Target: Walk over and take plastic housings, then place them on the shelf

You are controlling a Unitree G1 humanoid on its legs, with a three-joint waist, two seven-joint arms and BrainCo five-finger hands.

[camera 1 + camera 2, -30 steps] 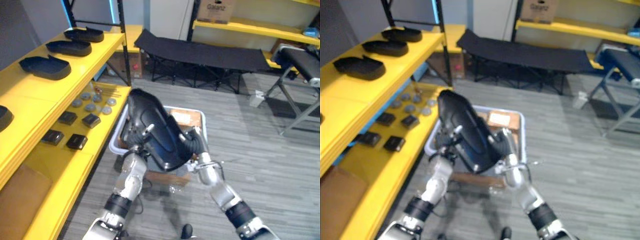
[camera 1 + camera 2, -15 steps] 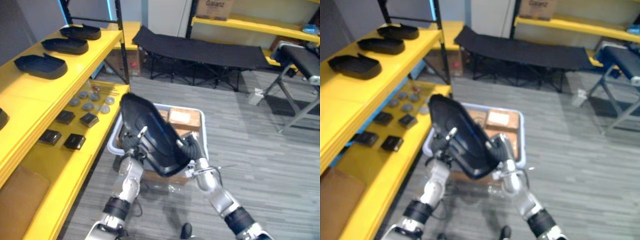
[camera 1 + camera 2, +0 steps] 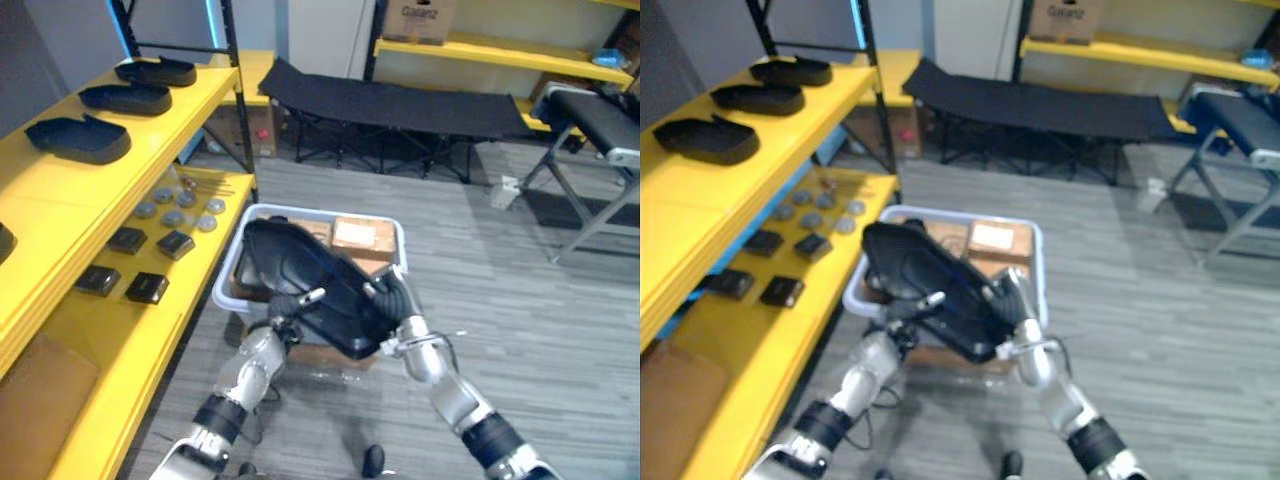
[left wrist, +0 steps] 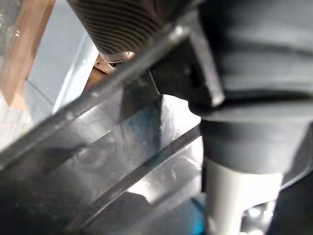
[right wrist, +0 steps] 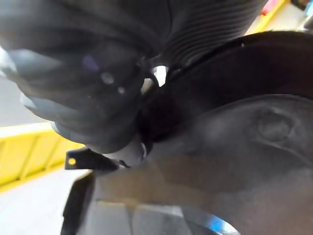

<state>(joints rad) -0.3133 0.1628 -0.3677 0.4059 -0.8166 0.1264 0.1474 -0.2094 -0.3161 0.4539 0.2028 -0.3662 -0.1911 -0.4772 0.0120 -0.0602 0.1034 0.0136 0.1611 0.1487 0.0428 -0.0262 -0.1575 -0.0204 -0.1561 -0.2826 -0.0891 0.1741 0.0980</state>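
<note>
moved: housing [image 3: 310, 270] has dropped from a steep, near-upright tilt to a flatter slant, and the left arm has come lower with it.
housing: centre of the frame, carried between both hands, above the crate [image 3: 330, 212] it seems taken from.
left hand [image 3: 312, 296]: open under the housing's near edge, propping it.
right hand [image 3: 398, 308]: against the far edge at centre right; whether it grips, i cannot tell.
why two hands: the shell looks too broad for one.
shelf [image 3: 60, 200]: left of frame, shelved housings [image 3: 78, 140] lying flat on top.
next, i judge: turn left and lay it flat beside them.
</note>
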